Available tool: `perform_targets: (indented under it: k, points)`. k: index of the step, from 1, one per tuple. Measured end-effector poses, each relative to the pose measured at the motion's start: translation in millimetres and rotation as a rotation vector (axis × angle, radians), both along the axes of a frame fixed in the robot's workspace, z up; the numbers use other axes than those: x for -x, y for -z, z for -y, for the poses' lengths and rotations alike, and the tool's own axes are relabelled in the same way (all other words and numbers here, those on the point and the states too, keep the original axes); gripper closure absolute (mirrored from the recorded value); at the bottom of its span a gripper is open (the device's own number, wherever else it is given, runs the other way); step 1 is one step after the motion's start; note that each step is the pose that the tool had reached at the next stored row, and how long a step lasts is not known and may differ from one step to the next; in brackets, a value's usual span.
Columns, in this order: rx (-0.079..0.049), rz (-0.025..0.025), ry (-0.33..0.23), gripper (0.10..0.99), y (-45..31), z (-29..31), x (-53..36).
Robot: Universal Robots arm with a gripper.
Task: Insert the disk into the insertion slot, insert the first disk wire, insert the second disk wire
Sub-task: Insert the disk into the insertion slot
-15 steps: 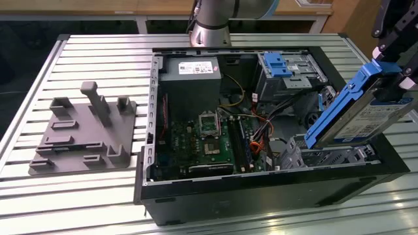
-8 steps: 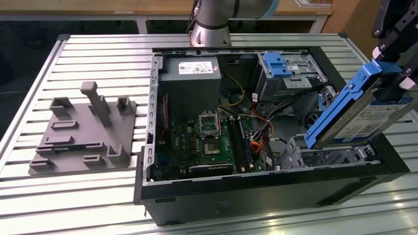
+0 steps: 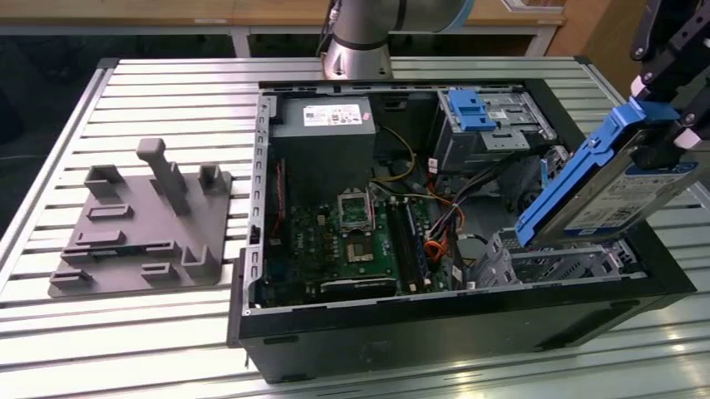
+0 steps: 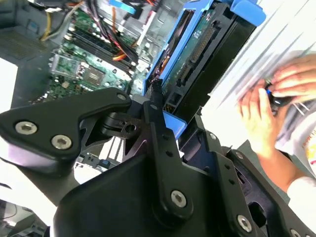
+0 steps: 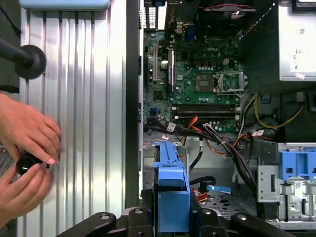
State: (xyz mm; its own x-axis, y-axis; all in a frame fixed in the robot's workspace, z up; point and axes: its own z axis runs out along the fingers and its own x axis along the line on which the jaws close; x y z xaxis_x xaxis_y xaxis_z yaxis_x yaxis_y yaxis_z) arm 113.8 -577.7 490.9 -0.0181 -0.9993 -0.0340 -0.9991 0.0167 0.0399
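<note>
Robot hardware: silver-grey arm, black pincer with whitish fingertips.

Arm (image 3: 357, 37) tube is brushed silver-grey with a round section and a darker ring at the joint seam. There is a light blue end cap (image 3: 453, 12) on the joint above it. Pincer (image 4: 170, 118) is matte black except for the whitish fingertips: rounded housing, flat plate links (image 4: 74, 121) with radiused ends, slim finger bars. Silver socket-head screws (image 4: 61, 142) sit at the link pivots, two on the wide link and singles on the narrower ones. First wrist view shows the same black links with a pivot screw (image 5: 104, 217) on each side.
</note>
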Motion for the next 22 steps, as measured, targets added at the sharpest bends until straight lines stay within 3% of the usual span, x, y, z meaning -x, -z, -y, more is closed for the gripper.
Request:
perform_targets:
  k: [5,11,13,16,17,22]
  points:
    - [-0.047,0.0,-0.001,0.725,0.1,2.0,0.0]
    - [-0.048,0.0,-0.001,0.725,0.0,2.0,-0.1]
    - [-0.049,0.0048,-0.001,0.725,0.3,2.0,-0.1]
    - [-0.048,0.0185,-0.002,0.725,0.5,2.0,0.0]
    - [-0.049,0.021,-0.002,0.725,0.6,2.0,-0.1]
    - [-0.049,0.0233,-0.009,0.725,1.8,2.0,-0.2]
